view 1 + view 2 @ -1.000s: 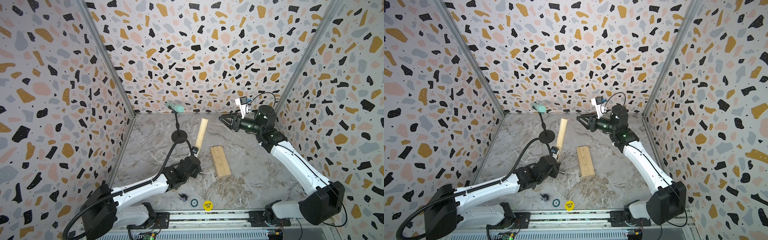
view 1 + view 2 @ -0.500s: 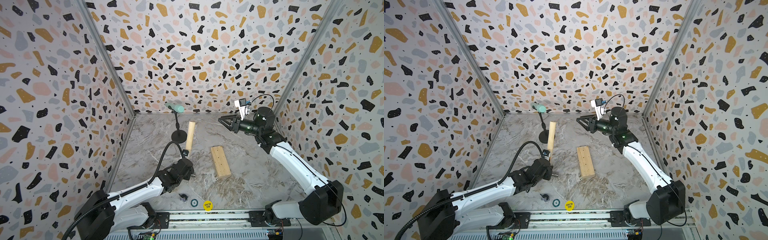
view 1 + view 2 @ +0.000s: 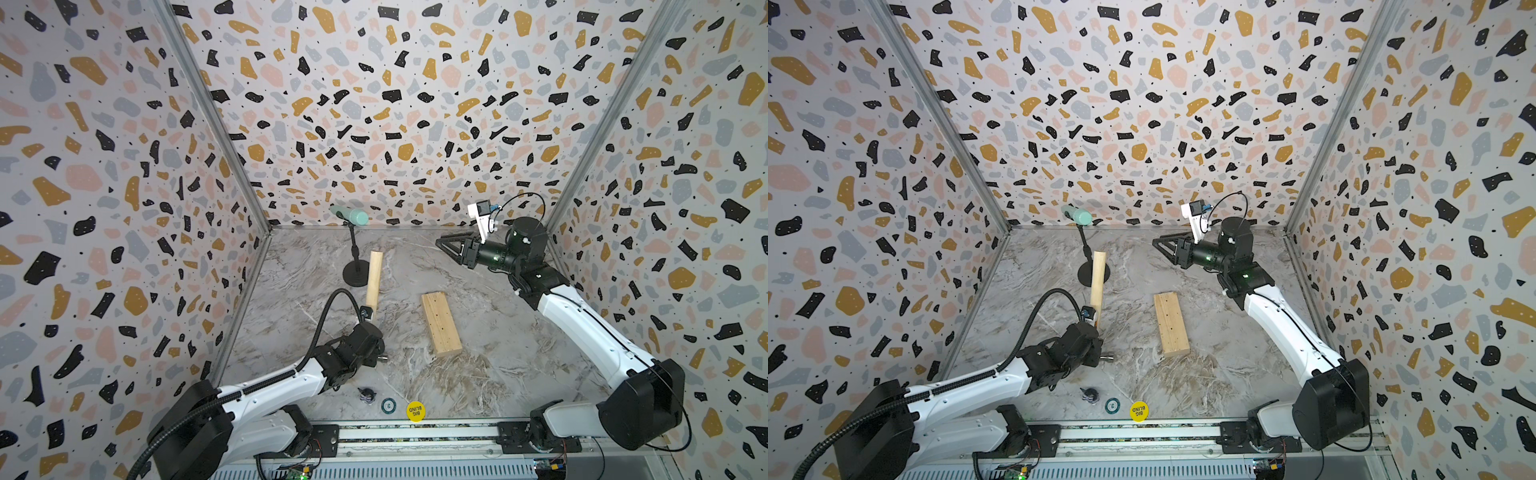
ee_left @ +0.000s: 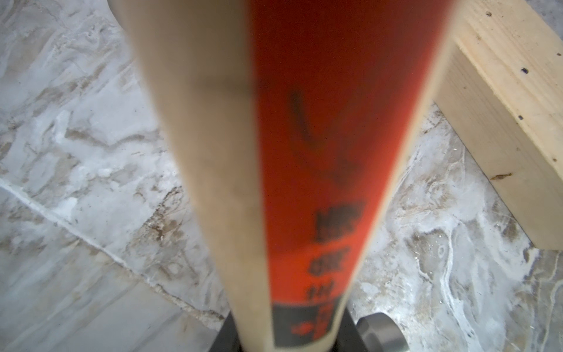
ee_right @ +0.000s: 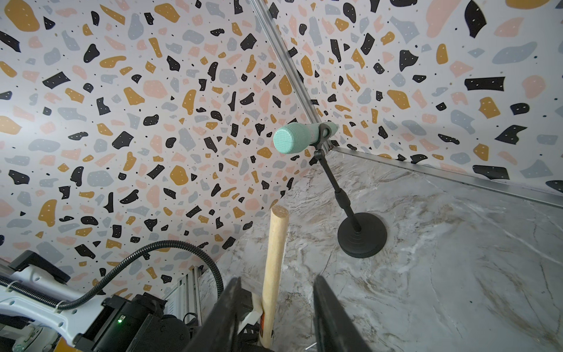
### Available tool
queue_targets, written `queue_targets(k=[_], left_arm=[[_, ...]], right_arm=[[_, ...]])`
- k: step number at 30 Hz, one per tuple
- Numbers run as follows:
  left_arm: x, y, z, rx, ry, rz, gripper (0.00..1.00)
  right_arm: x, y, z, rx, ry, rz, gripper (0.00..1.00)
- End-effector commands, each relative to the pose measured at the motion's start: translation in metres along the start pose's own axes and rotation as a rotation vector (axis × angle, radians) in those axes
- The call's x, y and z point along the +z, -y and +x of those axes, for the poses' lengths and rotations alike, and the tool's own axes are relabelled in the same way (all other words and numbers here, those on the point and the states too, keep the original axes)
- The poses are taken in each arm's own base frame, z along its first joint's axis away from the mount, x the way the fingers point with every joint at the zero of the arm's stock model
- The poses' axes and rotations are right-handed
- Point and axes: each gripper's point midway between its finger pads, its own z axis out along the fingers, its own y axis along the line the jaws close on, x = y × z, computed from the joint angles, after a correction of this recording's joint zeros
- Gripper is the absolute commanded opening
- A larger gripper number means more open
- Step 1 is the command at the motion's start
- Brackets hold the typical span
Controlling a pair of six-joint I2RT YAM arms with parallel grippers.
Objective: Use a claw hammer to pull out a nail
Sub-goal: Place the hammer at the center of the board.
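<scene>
My left gripper (image 3: pixel 370 340) (image 4: pixel 289 338) is shut on the claw hammer (image 3: pixel 373 279) low on its pale wooden handle, just above the head. The handle stands nearly upright, left of the wood block (image 3: pixel 441 324). The orange-and-black label (image 4: pixel 323 170) fills the left wrist view, with the steel head's round face (image 4: pixel 377 333) beside it. My right gripper (image 3: pixel 441 243) (image 5: pixel 277 279) hangs open and empty, high at the back right. The grey bit by the handle's lower end is the hammer's steel head.
A mint-green microphone (image 3: pixel 353 216) on a black stand (image 3: pixel 356 274) is just behind the hammer handle. Near the front rail lie a yellow chip (image 3: pixel 415 411), a small teal chip (image 3: pixel 388 406) and a small dark object (image 3: pixel 366 395). Patterned walls close in three sides.
My left arm has carried the hammer to the left, away from the wood block, and the handle has swung from leaning right to nearly upright. The right arm has hardly moved.
</scene>
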Motion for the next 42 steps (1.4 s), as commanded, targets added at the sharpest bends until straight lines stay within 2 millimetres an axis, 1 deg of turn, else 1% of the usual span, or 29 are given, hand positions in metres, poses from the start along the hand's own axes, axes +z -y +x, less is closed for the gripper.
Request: queue_targets(k=[1,14,26,38,42], left_arm=[[-0.007,0.007,-0.031,-0.078,0.124,0.041,0.00],[-0.002,0.003,-0.021,-0.084,0.095,0.032,0.00],[0.009,-0.004,-0.013,-0.087,0.061,-0.002,0.00],[0.018,-0.007,-0.008,-0.085,0.045,-0.014,0.00],[0.023,-0.009,-0.002,-0.075,0.024,-0.028,0.00]], right_arm=[[-0.006,-0.017,-0.011,-0.037,0.032,-0.037,0.40],[-0.005,-0.015,-0.009,-0.032,0.026,-0.039,0.40],[-0.005,-0.015,-0.008,-0.028,0.019,-0.044,0.40],[-0.005,-0.014,-0.006,-0.027,0.015,-0.040,0.40],[-0.005,-0.013,-0.003,-0.024,0.011,-0.039,0.40]])
